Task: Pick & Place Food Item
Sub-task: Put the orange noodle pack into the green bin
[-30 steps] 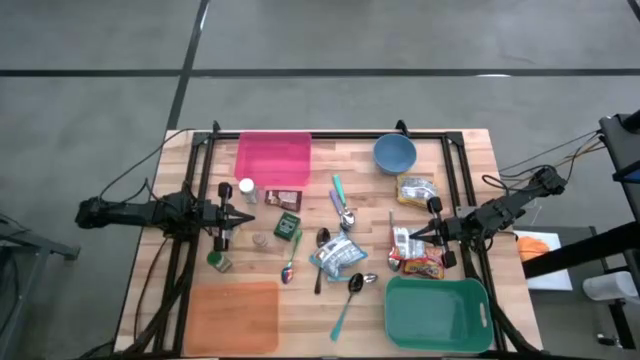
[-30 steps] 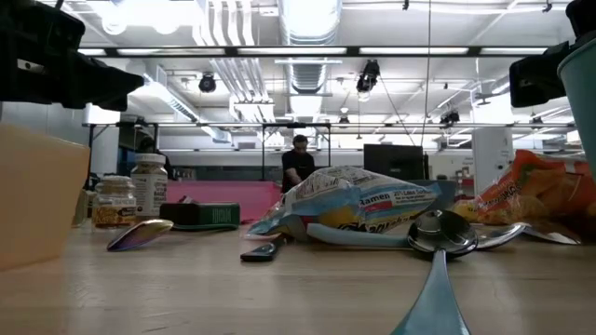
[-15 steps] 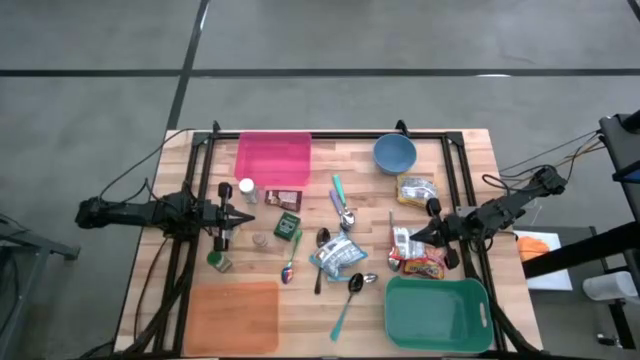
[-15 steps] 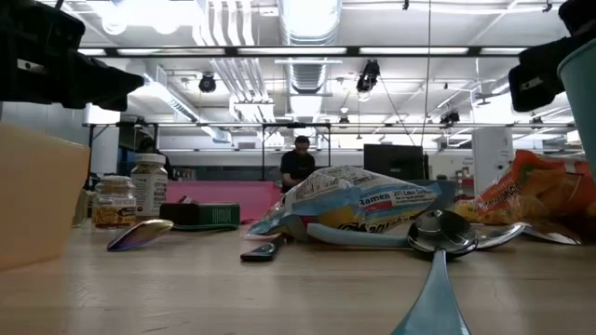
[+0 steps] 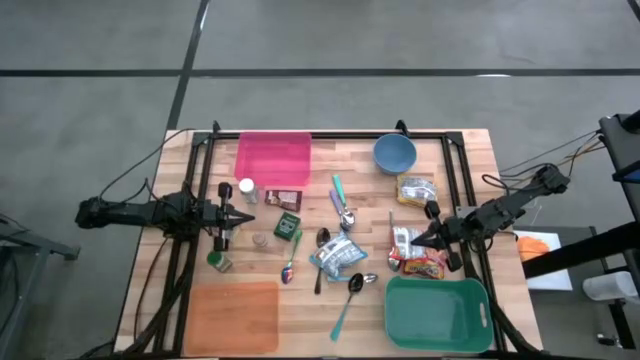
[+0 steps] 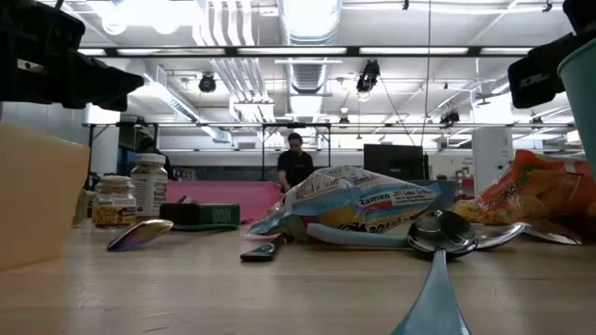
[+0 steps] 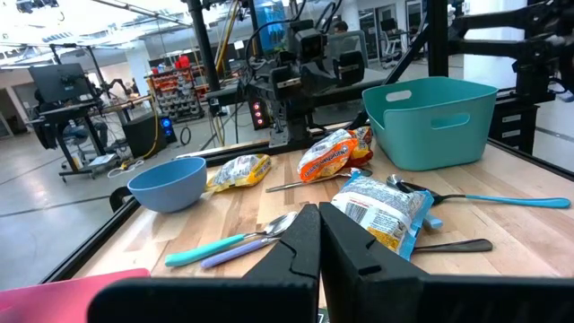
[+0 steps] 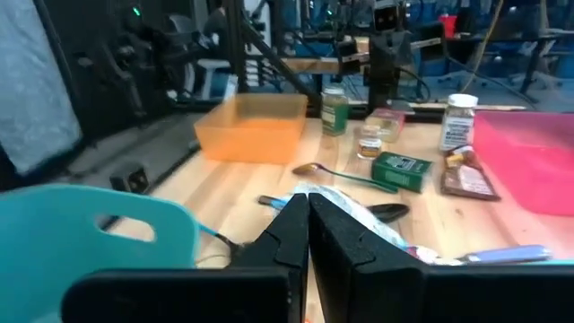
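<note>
While both arms are held low over the wooden table (image 5: 460, 150), nothing is gripped. The ramen packet (image 5: 340, 254) is taken as landmark, lying mid-table. The right gripper (image 5: 417, 237), fingers pressed together, is seen right of the packet, just beside a small white packet (image 5: 400, 241) and an orange snack bag (image 5: 420, 264). The teal bin (image 5: 438, 315) is placed right of the packet, nearer the front edge (empty-looking). The left gripper (image 5: 250, 216), also pinched shut, is parked well left of the packet, near two jars (image 5: 246, 187).
</note>
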